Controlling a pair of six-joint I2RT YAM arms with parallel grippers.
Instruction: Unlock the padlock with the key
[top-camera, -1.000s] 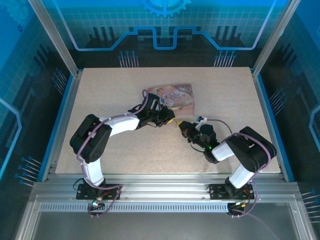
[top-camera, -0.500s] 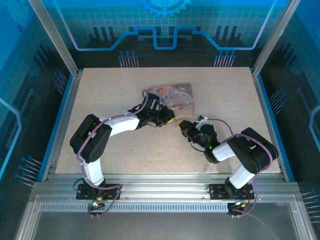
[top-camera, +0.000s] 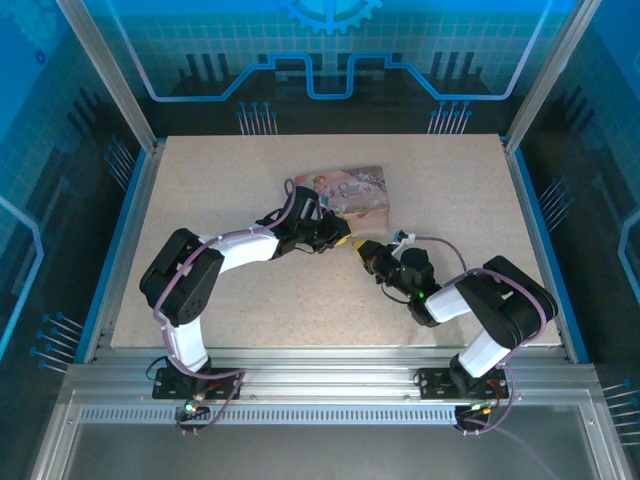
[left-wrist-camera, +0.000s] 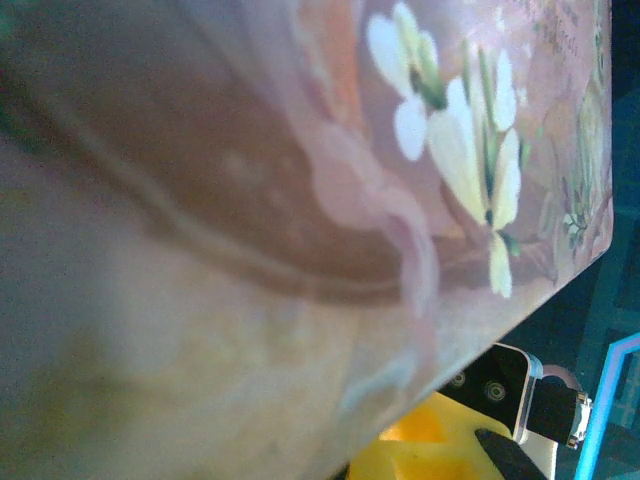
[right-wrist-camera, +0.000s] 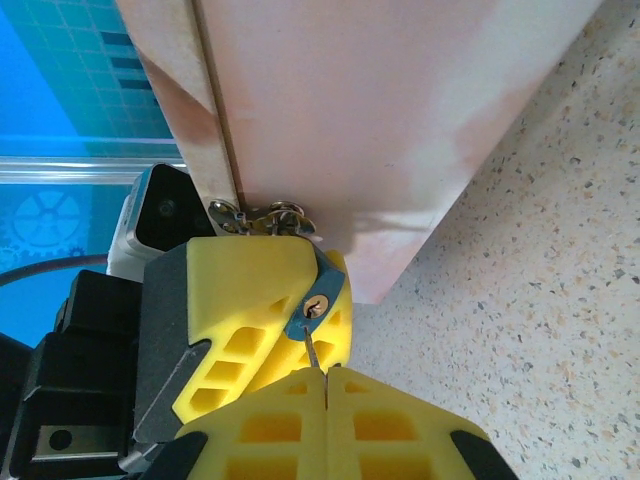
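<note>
Right hand (right-wrist-camera: 325, 385) clenched tight on one thin key (right-wrist-camera: 311, 350), tip right at the keyhole of one tiny blue padlock (right-wrist-camera: 313, 306) squeezed in left hand (top-camera: 342, 241) beside one pink tin (right-wrist-camera: 380, 120), two hands in all, risking a bent or slipping key from any crooked push.

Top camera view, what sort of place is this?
Probably a robot test cell in a lab: an aluminium frame encloses a speckled table, blue printed panels wall it in, and two arms are bolted at its near edge.
</note>
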